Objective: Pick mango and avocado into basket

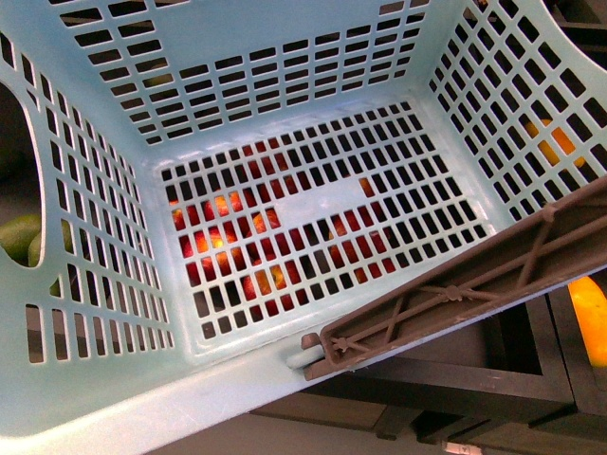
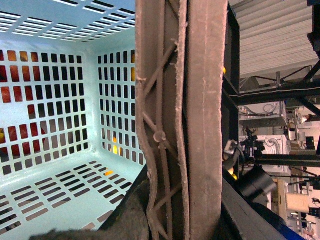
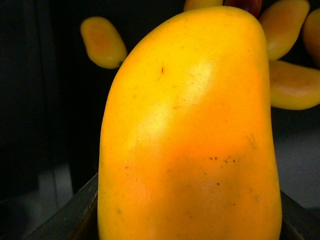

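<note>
Not showing either pair of jaws, so leaving clenched or released impossible to tell on both sides. Crowding the right wrist camera onto one mango (image 3: 190, 130), ahead of other mangoes (image 3: 102, 42), probably for lifting out. Running the handle (image 2: 200, 120) close past the left wrist, seemingly holding the empty basket (image 1: 142, 408) raised for receiving. Glimpsing green fruit (image 1: 19, 237) beyond its wall, too unclear for calling avocado.

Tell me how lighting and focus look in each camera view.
Front view: even light, basket sharp. Left wrist view: the handle looms close and slightly soft, bright room behind. Right wrist view: mango fills the frame with a glare patch, surroundings dark, other mangoes behind blurred.
</note>
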Controlling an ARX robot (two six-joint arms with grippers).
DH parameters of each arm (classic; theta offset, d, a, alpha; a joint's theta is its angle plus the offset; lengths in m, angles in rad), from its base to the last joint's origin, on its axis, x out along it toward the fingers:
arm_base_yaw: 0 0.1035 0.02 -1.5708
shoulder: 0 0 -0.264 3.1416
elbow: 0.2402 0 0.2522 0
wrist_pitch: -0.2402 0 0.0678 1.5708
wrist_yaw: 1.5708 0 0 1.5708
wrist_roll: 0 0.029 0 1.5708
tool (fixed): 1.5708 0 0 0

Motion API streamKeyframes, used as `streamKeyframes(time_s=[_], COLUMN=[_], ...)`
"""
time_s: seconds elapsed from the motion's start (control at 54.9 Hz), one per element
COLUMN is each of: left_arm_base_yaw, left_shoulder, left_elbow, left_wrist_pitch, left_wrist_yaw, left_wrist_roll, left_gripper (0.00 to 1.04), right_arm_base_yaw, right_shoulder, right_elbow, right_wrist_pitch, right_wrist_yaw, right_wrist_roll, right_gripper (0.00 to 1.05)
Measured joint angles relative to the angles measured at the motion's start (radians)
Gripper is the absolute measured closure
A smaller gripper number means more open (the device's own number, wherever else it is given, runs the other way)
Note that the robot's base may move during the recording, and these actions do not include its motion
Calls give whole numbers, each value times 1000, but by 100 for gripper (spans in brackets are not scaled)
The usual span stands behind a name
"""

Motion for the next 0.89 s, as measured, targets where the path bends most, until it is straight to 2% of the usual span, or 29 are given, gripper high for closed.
streamKeyframes(time_s=[0.127,0.31,0.473,0.583,0.728,0.892], left_arm_base_yaw=[0,0,0,0,0,0], left_shoulder=[0,0,0,1,1,1], left_elbow=[0,0,0,0,0,0], left_wrist_pitch=[0,0,0,0,0,0], left_wrist_yaw=[-1,0,-3,0,0,0], left_wrist_roll=[0,0,1,0,0,0], left_gripper=[86,86,86,86,86,86], right_arm_base_yaw=[45,220,439,560,679,743], right_shoulder=[-252,-503,-552,-542,-541,-541], right_elbow=[-42,-58,-71,-94,-145,-172], right_wrist_pitch=[-80,-119,-94,-78,-68,-66], right_wrist_yaw=[-20,18,126,160,201,219], right_wrist_roll=[11,69,124,164,183,188], right_gripper=[43,43,43,43,43,43])
